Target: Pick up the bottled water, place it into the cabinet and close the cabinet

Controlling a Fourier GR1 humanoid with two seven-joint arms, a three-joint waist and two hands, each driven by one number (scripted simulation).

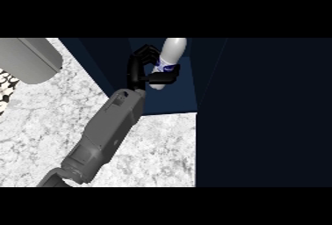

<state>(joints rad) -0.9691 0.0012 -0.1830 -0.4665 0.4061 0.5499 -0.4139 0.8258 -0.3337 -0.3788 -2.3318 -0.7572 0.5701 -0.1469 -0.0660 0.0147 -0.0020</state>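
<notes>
One grey arm comes up from the bottom of the view and slants up to the right across the white marble counter. Only one arm shows, so it is hard to say for sure which one it is, but it comes in from the low left side, so it looks like the robot's left arm. At its end is the black left hand. The hand is curled round the bottled water. The fingers wrap over one side of the bottle and the thumb presses on the other side, down near its low end. The bottle is white with a small blue label. It points up and tips a little to the right. The hand and the bottle are inside the open dark blue cabinet, over its blue floor. A big, dark cabinet door fills the right side of the view. At the top left sits a grey rounded thing, and a black and white patterned thing peeks in at the left edge.
</notes>
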